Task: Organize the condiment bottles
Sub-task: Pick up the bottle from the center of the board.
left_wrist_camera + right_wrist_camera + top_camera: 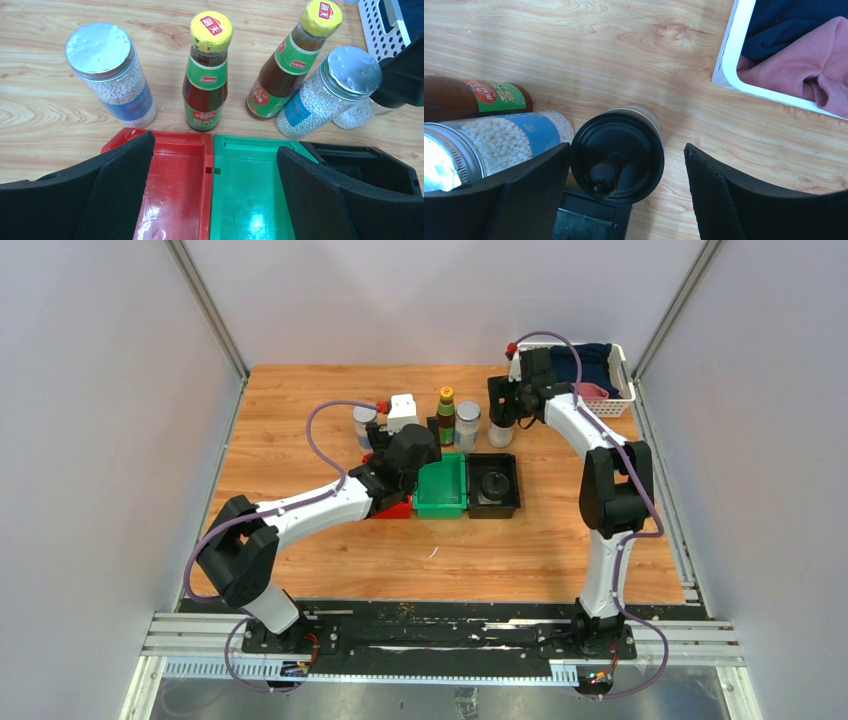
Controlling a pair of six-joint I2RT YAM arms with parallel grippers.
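- Wooden table point(300, 540) holds three bins side by side: red bin point(172, 185), green bin point(250, 195), black bin point(372, 165).
- Left gripper point(212, 200) hangs over the red and green bins, fingers spread, nothing between them.
- Just behind the bins stand a silver-lidded jar point(107, 75), two brown bottles with yellow caps point(207, 75) point(292, 65), and a second jar point(330, 95).
- Right gripper point(626, 150) straddles a pale black-capped bottle point(616, 155) beside the second jar, fingers wide; one pad point(524, 195) is close to the cap, the other stands apart.
- Another black-capped bottle point(495, 483) sits inside the black bin.
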